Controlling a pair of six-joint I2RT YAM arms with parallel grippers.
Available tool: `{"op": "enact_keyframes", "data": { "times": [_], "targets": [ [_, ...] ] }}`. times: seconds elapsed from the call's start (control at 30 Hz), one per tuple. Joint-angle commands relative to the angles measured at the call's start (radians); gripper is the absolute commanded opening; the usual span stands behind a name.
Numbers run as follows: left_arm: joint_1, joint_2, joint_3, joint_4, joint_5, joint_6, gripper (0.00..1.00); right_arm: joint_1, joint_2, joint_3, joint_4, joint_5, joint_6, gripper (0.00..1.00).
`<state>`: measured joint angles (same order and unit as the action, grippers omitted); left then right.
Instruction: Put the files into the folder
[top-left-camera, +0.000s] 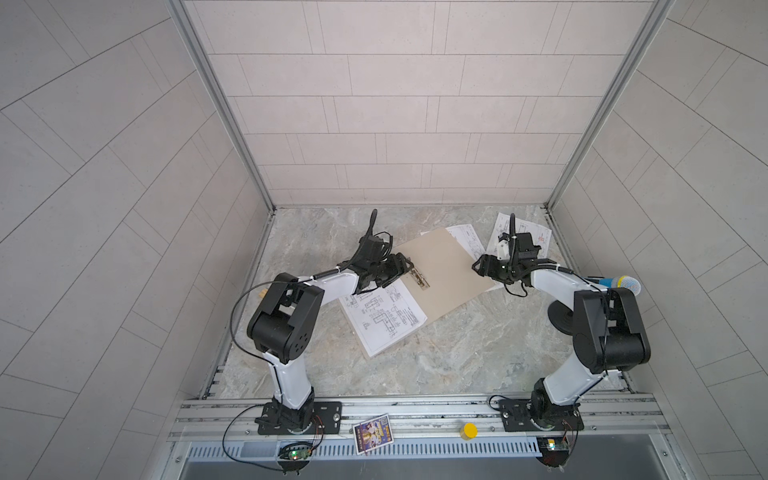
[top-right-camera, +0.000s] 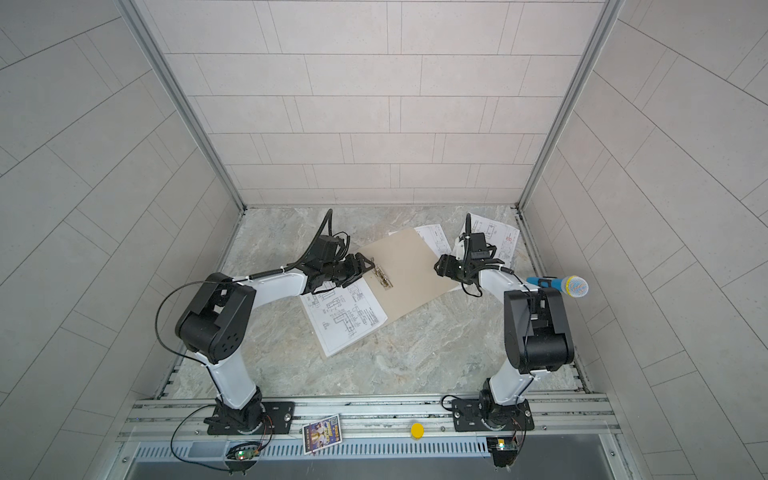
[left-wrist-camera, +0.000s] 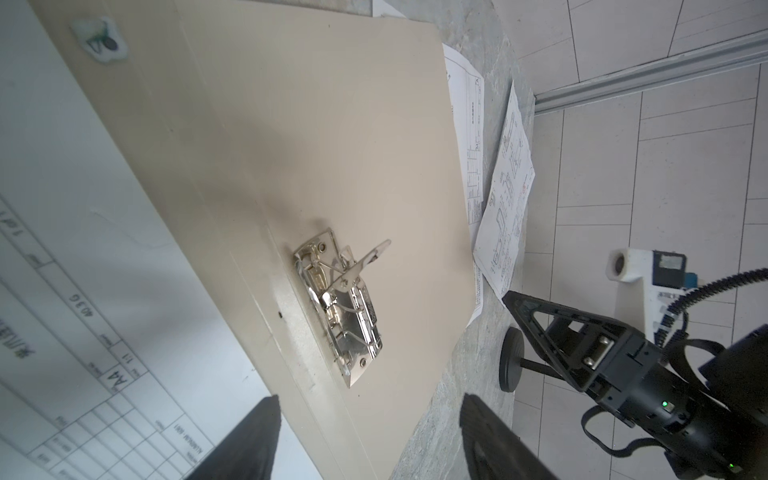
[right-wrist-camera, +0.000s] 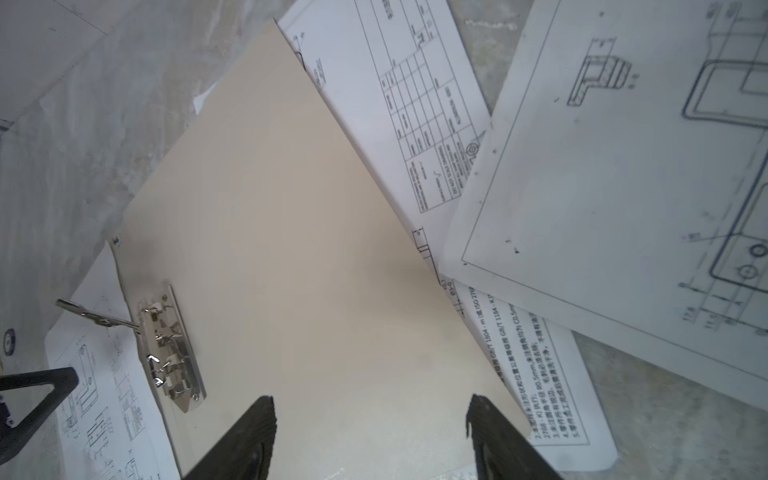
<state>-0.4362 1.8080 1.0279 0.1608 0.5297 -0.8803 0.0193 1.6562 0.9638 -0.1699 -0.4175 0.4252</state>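
Two sheets outside folder — tucked sheet, far sheet; third sheet inside. Wide open, empty: left gripper, right gripper. Next — pinch tucked sheet.

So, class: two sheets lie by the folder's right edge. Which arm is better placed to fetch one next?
Probably the right. The right gripper, open, hovers at the folder edge beside the near sheet and the red-marked sheet; the left gripper is across the folder, over the clip.
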Motion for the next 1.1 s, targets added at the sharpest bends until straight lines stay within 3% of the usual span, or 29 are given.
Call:
{"op": "enact_keyframes", "data": {
  "times": [0.0, 0.8, 1.07],
  "targets": [
    [-0.006, -0.028, -0.010, -0.018, 0.004, 0.037, 0.75, 0.000, 0.041, 0.021, -0.047, 0.006, -0.049, 0.74],
    [-0.007, -0.051, -0.071, 0.028, 0.058, 0.046, 0.75, -0.020, 0.160, 0.142, -0.129, 0.082, -0.164, 0.79],
    [-0.006, -0.052, -0.077, 0.049, 0.068, 0.030, 0.75, -0.024, 0.208, 0.161, -0.162, 0.010, -0.172, 0.80]
  ]
}}
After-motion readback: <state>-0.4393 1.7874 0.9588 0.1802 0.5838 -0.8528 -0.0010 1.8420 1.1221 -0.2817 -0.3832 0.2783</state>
